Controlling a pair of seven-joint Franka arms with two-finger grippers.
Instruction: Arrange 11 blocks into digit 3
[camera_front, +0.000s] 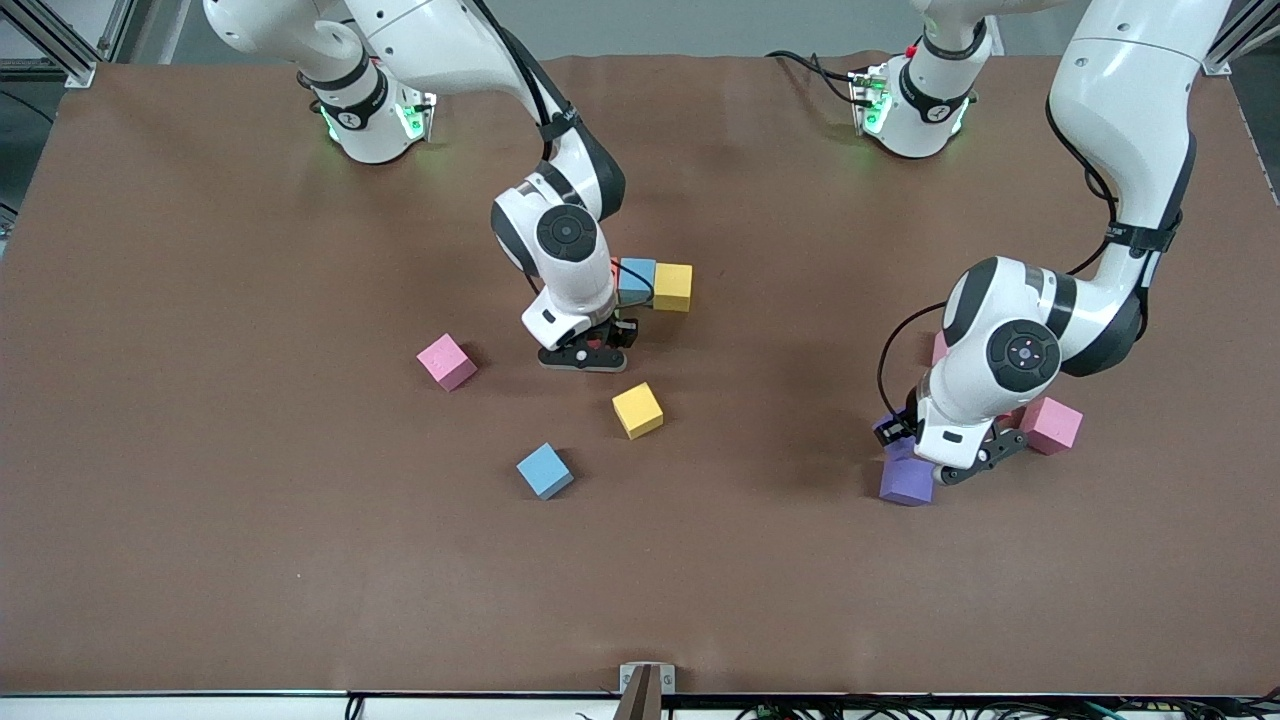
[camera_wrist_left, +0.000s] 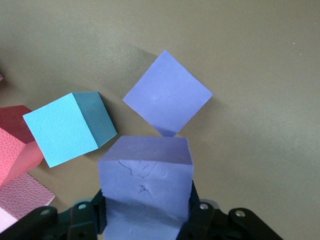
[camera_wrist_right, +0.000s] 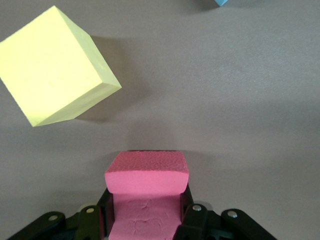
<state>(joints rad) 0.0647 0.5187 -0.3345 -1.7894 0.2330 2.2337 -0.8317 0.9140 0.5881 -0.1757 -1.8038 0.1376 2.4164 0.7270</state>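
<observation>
Right arm's wrist hides most of the red cube (camera_front: 613, 268) beside the blue cube (camera_front: 637, 279). Left arm covers several cubes (count unclear); one pink cube (camera_front: 939, 347) shows only a sliver.

Worktop (camera_front: 200, 560): brown matte cover, slightly wrinkled, spanning almost the whole front view and lying evenly lit. Frame (camera_front: 60, 40): aluminium rails showing at both upper corners. Cables (camera_front: 1000, 710): dark bundle running along the near edge. Bracket (camera_front: 646, 685): small metal mount sitting at the near edge's middle.
</observation>
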